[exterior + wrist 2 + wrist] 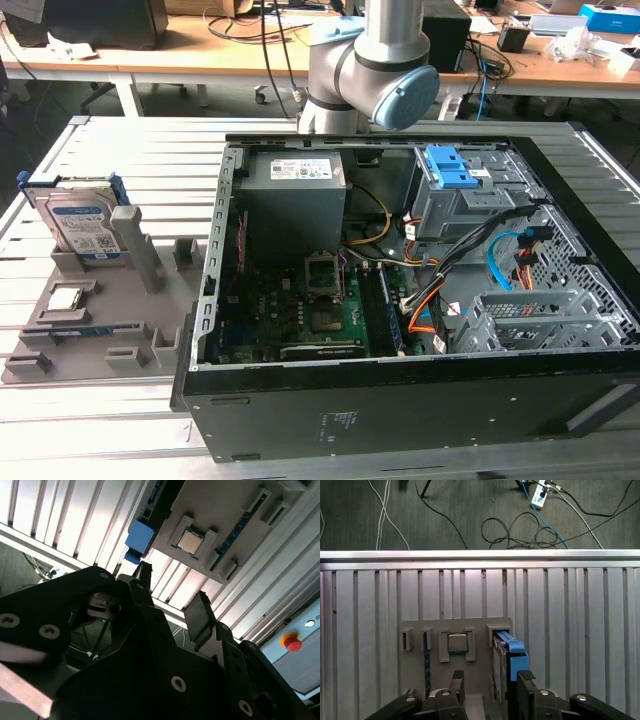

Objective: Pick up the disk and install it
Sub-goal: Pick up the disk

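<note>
- The disk stands on edge in a grey holder at the exterior view's upper left, on the slatted table outside the case.
- In the first wrist view the disk shows edge-on by its blue frame, slotted in just beside the chip.
- In that same view the gripper has its two fingers spread wide with a bare gap between them; it holds nothing.
- The second wrist view shows the gripper the same way, jaws parted and empty, pointed toward the holder, with the blue corner of the disk and the chip beyond the tips.
- I judge the fingers to be apart from the disk, not touching it, though they are aimed at its end of the holder.
- The arm rises at the top middle of the exterior view, behind the open case.
- The blue-fronted cage sits inside the case at upper right; no disk can be seen in it.
- Progress: at the start. The disk is not picked up and not installed, so both steps are left.
</note>
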Robot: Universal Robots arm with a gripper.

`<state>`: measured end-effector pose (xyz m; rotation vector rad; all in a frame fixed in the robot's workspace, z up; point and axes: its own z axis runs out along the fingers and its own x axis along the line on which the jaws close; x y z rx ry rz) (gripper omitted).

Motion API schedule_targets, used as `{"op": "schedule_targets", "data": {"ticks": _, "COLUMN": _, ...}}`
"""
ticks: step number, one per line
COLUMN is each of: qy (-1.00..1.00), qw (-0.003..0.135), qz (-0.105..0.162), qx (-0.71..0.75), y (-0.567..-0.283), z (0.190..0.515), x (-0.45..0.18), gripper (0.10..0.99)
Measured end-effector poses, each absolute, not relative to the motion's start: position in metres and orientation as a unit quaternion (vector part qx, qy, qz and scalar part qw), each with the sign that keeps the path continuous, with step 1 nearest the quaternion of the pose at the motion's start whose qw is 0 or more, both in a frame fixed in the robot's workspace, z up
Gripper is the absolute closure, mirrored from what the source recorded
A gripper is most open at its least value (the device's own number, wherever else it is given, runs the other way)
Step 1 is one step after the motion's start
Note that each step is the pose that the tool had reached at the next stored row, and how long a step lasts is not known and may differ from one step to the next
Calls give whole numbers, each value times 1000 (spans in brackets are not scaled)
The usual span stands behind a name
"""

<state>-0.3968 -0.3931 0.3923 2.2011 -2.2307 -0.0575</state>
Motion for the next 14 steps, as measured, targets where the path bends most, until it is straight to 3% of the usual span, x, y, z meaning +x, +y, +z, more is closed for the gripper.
{"op": "schedule_targets", "data": {"ticks": 14, "qy": -706, "qw": 4, "qz": -18, "qx": 708, "y": -376, "z": 385, "x": -393, "gripper": 545}}
